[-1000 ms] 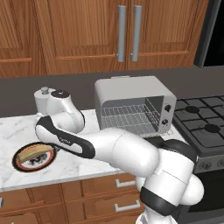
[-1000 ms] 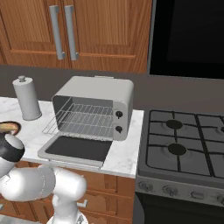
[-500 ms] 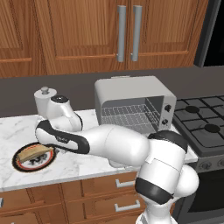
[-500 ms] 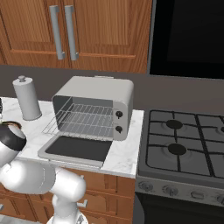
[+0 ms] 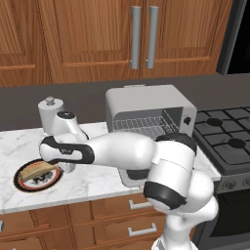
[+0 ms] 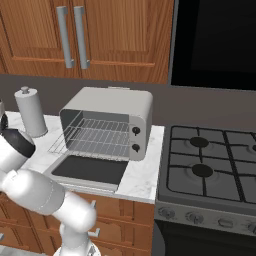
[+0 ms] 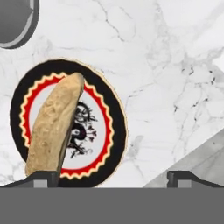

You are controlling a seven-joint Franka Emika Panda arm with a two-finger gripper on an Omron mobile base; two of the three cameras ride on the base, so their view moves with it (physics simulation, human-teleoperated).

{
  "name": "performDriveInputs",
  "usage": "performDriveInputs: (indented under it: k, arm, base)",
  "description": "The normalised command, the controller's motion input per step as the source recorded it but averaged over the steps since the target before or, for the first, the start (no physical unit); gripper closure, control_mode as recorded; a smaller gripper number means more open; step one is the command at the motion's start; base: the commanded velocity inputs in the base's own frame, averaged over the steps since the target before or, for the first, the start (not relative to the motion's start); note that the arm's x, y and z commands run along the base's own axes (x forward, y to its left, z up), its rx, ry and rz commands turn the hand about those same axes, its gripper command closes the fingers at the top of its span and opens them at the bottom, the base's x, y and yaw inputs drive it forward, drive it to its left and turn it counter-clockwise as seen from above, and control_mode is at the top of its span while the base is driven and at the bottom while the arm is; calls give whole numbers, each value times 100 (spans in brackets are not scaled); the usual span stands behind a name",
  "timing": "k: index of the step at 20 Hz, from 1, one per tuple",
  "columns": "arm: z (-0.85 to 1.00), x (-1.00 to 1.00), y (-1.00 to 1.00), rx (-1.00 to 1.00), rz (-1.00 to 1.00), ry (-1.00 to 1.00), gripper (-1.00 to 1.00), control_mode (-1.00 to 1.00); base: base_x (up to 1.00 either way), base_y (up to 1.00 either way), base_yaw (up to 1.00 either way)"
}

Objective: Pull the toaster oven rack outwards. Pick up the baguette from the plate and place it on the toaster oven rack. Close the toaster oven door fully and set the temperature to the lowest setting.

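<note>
The desk (image 5: 93, 180) is carrying the oven (image 6: 107, 122) at its right end, door (image 6: 90, 170) lying open, rack (image 6: 95, 137) sticking out. Near the left end, the plate (image 7: 109, 131) is holding the baguette (image 7: 54, 124). The tool (image 7: 111, 177) is hanging above it, tips spread apart.

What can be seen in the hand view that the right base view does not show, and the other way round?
Hand view alone: the baguette lying on the plate, seen from above, with the open gripper at the bottom. Right base view alone: the toaster oven, its rack pulled outwards, its door folded down, and the stove. Both: the marble counter and the grey canister.
</note>
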Motion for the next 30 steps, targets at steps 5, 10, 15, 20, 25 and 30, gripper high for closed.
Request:
performDriveInputs:
  k: [5,10,15,20,25,30]
  arm:
    - [-7,22,30,0,0,1,-100,-100]
    - [0,16,28,0,-1,0,-100,-100]
    - [-10,16,17,0,0,5,-100,-100]
    - [-26,15,5,0,0,7,-100,-100]
    - [-18,5,7,-2,0,0,-100,-100]
    - [-20,0,17,-5,0,-7,-100,-100]
  base:
    - [0,0,0]
    - [0,0,0]
    - [0,0,0]
    - [0,0,0]
    - [0,0,0]
    - [0,0,0]
